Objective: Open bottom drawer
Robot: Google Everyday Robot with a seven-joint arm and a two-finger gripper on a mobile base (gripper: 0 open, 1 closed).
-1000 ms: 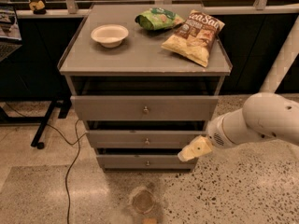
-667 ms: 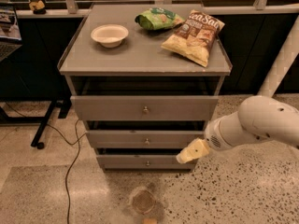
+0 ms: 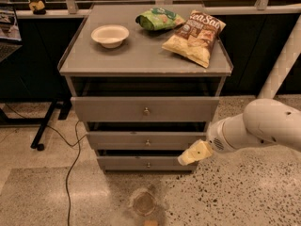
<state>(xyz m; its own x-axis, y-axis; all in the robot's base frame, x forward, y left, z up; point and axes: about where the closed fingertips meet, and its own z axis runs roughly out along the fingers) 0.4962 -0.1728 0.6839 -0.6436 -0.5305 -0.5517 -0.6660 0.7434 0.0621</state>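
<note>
The grey cabinet (image 3: pixel 75 65) has three drawers. The bottom drawer (image 3: pixel 122 163) is the lowest, slim grey front with a small round metal knob (image 3: pixel 148 164) at its centre. It sits flush with a dark gap above it. My gripper (image 3: pixel 186 159) comes in from the right on a white arm (image 3: pixel 263 126). Its yellowish tip is in front of the right part of the bottom drawer front, to the right of the knob and a little above it. It holds nothing that I can see.
On the cabinet top lie a white bowl (image 3: pixel 110 35), a green bag (image 3: pixel 159 19) and a brown chip bag (image 3: pixel 195 36). A round fixture (image 3: pixel 144 203) sits in the floor in front of the cabinet. A black cable (image 3: pixel 70 164) and a dark stand (image 3: pixel 47 121) are at the left.
The arm and gripper have barely moved. The drawers have not moved.
</note>
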